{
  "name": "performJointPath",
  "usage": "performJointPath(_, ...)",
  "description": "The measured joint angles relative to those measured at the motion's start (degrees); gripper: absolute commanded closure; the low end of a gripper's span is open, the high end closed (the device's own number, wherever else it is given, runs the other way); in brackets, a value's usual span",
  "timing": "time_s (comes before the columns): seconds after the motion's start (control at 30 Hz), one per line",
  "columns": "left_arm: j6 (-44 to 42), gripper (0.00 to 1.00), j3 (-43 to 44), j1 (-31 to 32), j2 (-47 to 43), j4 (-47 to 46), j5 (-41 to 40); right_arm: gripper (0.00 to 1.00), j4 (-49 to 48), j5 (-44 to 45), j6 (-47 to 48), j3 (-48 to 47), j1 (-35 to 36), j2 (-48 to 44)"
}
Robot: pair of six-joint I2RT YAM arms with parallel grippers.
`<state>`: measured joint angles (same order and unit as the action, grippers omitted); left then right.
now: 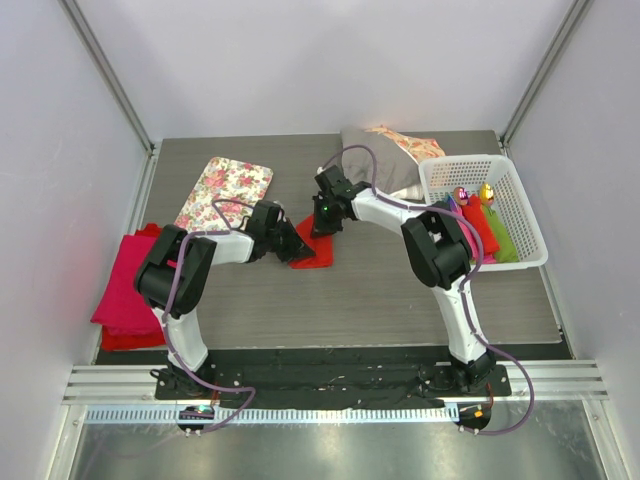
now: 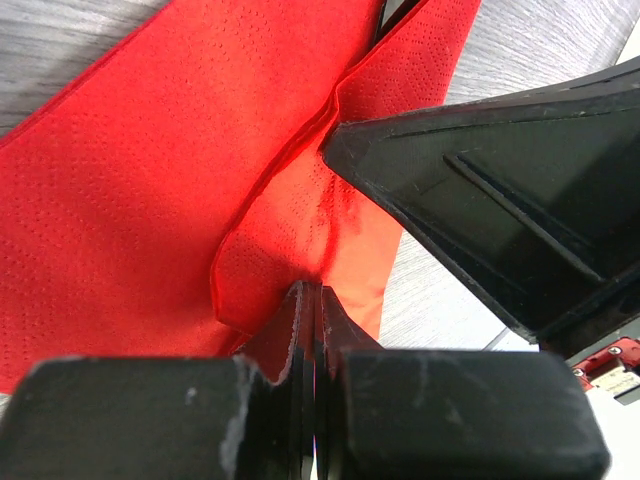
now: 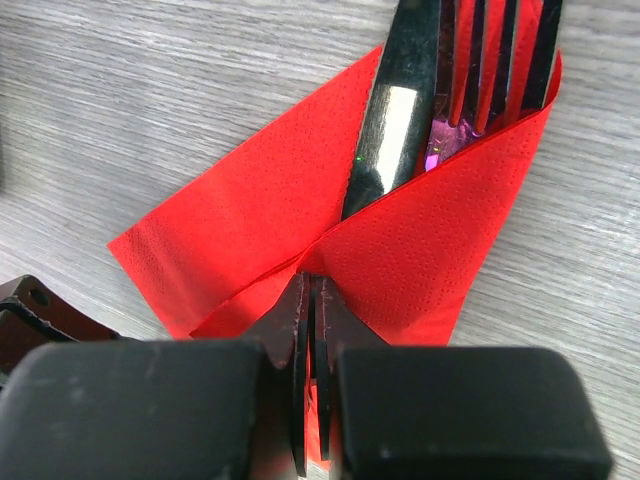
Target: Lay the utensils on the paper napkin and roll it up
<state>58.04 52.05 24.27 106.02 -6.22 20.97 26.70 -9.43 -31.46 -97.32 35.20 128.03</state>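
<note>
1. Both arms are bolted at the near edge of the table [image 1: 400, 290] and reach inward to meet at its middle.
2. The left gripper [image 2: 310, 296] has its jaws pressed together on a raised fold of the paper napkin [image 2: 130, 200], pinching the red paper at the tips.
3. The right gripper [image 3: 310, 288] likewise has its jaws clamped on the napkin, at the point where one flap crosses over the sheet.
4. Under that flap lie a fork [image 3: 505, 60] and a second steel utensil [image 3: 395, 110], side by side, with their far ends sticking out past the paper.
5. From above, the napkin rests on the table between the two grippers, which sit just beside each other.
6. At the left edge is a magenta cloth stack [image 1: 125, 290], and a floral mat [image 1: 225, 188] lies beyond it.
7. On the right, a white basket [image 1: 465, 160] holds coloured rolls [image 1: 490, 228].
8. Farthest back is a grey cushion [image 1: 385, 150], touching the basket.
</note>
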Motion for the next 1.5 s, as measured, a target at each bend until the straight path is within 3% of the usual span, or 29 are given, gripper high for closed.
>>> performJointPath(0.4,0.0,1.0,0.0,-0.04,0.0,0.04,0.0,0.99,1.11,0.0,0.31,-1.55,0.0,0.63)
performJointPath(0.73,0.0,1.0,0.0,-0.04,0.0,0.04,0.0,0.99,1.81,0.11,0.26,-9.31,-0.02,1.03)
performJointPath(1.5,0.02,1.0,0.0,-0.04,0.0,0.04,0.0,0.99,3.19,1.4,1.33,-6.82,-0.04,3.41)
